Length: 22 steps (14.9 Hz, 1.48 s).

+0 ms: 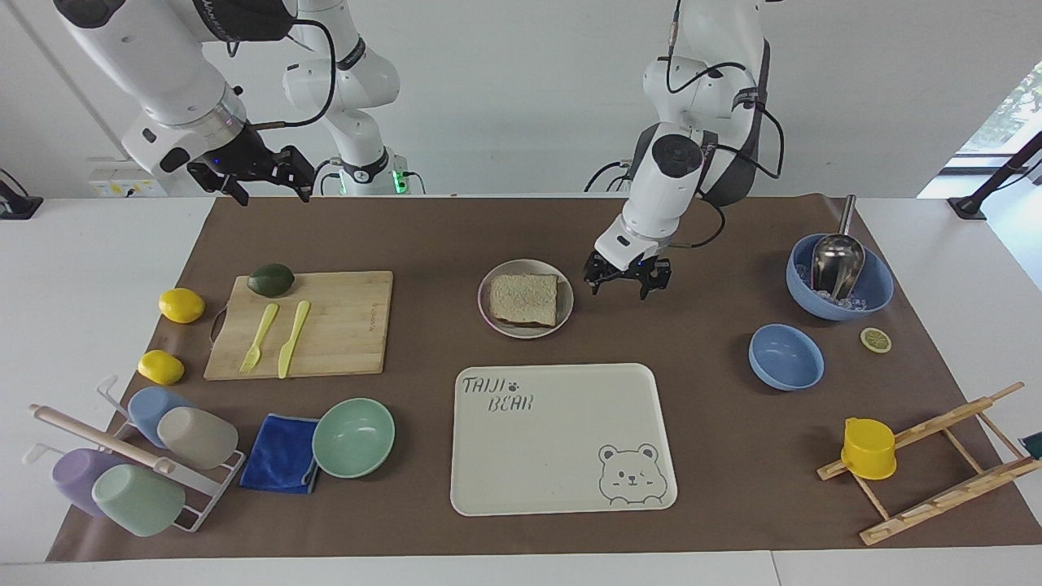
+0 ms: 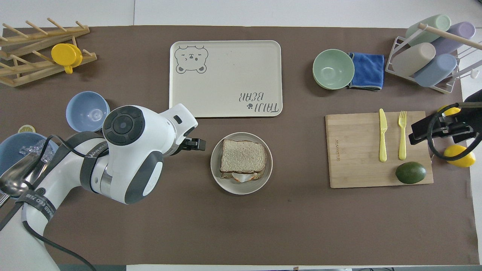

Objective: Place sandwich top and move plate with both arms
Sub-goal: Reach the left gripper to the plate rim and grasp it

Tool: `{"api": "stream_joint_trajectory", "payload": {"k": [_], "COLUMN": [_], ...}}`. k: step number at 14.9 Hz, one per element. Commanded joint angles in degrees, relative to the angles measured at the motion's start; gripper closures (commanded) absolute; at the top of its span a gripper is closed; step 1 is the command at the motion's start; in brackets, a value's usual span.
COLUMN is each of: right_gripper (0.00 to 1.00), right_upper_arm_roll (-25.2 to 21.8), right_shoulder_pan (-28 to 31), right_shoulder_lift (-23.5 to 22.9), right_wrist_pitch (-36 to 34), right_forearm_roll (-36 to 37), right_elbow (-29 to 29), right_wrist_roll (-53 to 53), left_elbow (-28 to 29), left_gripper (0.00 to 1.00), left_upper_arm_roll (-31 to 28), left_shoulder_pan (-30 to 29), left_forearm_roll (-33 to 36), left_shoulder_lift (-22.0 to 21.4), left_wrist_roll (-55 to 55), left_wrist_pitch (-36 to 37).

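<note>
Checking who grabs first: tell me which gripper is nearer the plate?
Left. The left gripper hangs right beside the plate; the right gripper is up past the cutting board.

Egg slice under sandwich top [image 2: 243,156] mostly covered, only white sliver peeking at lower edge. My left gripper [image 2: 196,144] largely hidden beneath own wrist in overhead frame. My right gripper [image 2: 433,130] clipped by right edge there. Scoop handle cut off at lower left.
</note>
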<state>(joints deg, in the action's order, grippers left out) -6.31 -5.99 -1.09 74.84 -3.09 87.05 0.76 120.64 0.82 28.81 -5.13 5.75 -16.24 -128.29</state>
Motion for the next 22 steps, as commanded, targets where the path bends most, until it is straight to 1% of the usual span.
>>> {"api": "stream_joint_trajectory", "payload": {"k": [1,3,5,7,8,10,11,13,18,19,20,21,22], "right_gripper": [0.00,0.00,0.00,0.00,0.00,0.00,0.00,0.00,0.00,0.00,0.00,0.00,0.00], "right_upper_arm_roll": [0.42,0.33,0.42,0.33,0.33,-0.28,-0.81,-1.60,-1.69,-1.69,-1.69,-1.69,-1.69], "right_shoulder_pan": [1.85,2.29,2.65,2.65,2.73,2.74,2.74,3.96,4.14,4.14,4.14,4.05,3.97], "right_shoulder_lift": [4.42,4.51,4.25,3.46,3.55,3.37,3.28,3.37,3.37,3.37,3.37,3.28,3.28], "right_wrist_pitch": [0.75,1.10,4.25,5.14,5.14,5.14,5.06,4.35,5.32,5.49,6.10,6.89,7.34], "right_forearm_roll": [-0.34,-0.17,0.97,1.41,1.42,1.42,1.33,0.80,1.50,1.77,1.77,1.77,1.77], "right_elbow": [4.96,5.32,5.32,5.06,5.15,4.71,4.62,4.53,4.80,4.80,4.80,4.71,4.71], "right_wrist_roll": [2.93,4.51,4.87,5.13,5.13,5.66,5.83,7.84,10.66,10.58,9.36,6.92,5.85], "left_elbow": [1.35,1.35,1.87,2.40,3.01,4.94,5.04,5.13,5.04,5.04,5.13,5.04,5.04], "left_gripper": [0.00,0.00,0.00,0.01,0.04,0.09,0.09,0.09,0.19,0.26,0.36,0.42,0.57], "left_upper_arm_roll": [-0.73,-0.73,-0.73,-0.73,-0.73,-0.73,-0.73,-0.73,-0.73,-0.73,-0.73,-0.73,-0.73], "left_shoulder_pan": [1.69,2.56,2.83,2.48,2.65,3.18,3.62,3.89,4.15,4.24,4.50,4.59,4.68], "left_forearm_roll": [-3.82,-8.91,-12.26,-12.54,-12.97,-13.68,-13.68,-13.77,-15.08,-15.09,-15.09,-15.09,-15.17], "left_shoulder_lift": [2.94,3.83,4.00,3.92,4.09,5.23,5.67,5.85,5.76,5.85,5.76,5.76,5.85], "left_wrist_roll": [1.03,4.27,8.04,9.82,9.91,10.08,10.43,10.52,10.52,10.44,10.44,10.44,10.44], "left_wrist_pitch": [-5.56,-6.88,-7.85,-8.20,-8.99,-13.37,-13.83,-13.92,-13.74,-13.74,-13.74,-13.74,-13.74]}}
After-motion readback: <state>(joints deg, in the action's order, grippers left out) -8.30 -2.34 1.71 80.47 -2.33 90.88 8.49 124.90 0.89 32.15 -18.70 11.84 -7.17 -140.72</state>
